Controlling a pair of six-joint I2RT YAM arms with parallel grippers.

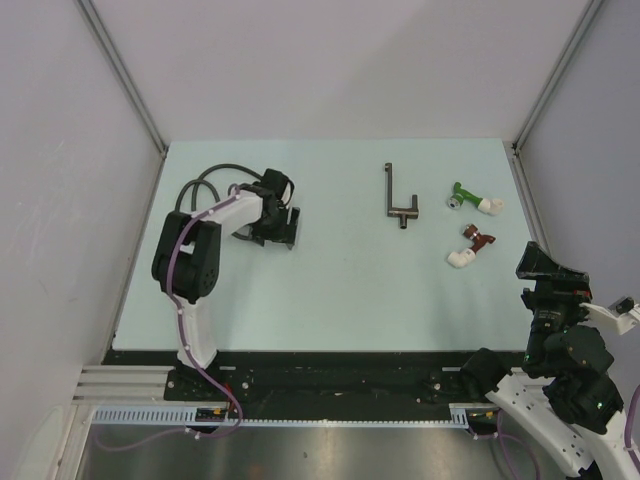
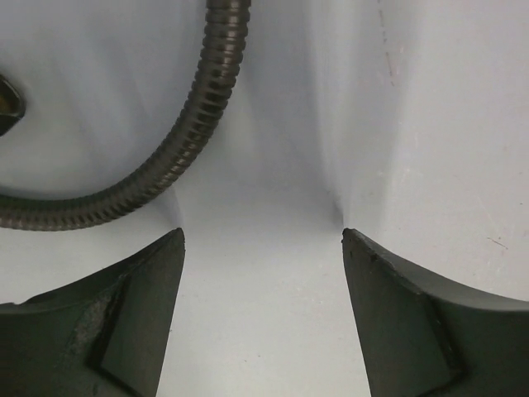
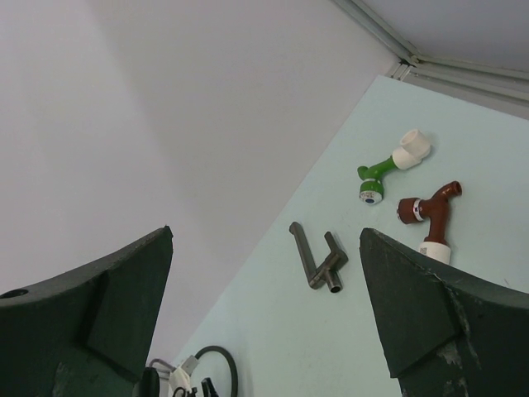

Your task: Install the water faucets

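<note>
The dark grey-brown faucet [image 1: 399, 198] lies flat at the table's back middle, its long thin arm pointing away from me; it also shows in the right wrist view [image 3: 318, 257]. My left gripper [image 1: 281, 228] is open and empty, low over the table at the back left, next to the coiled black hose [image 1: 205, 184]. The ribbed hose [image 2: 173, 153] curves just ahead of its left finger [image 2: 124, 322]. My right gripper [image 1: 541, 262] is open and empty at the right edge, raised, well away from the faucet.
A green fitting with a white end [image 1: 472, 198] and a dark-red fitting with a white end [image 1: 470, 247] lie right of the faucet; both show in the right wrist view, green [image 3: 388, 165] and red [image 3: 431, 217]. Grey walls enclose the table on three sides.
</note>
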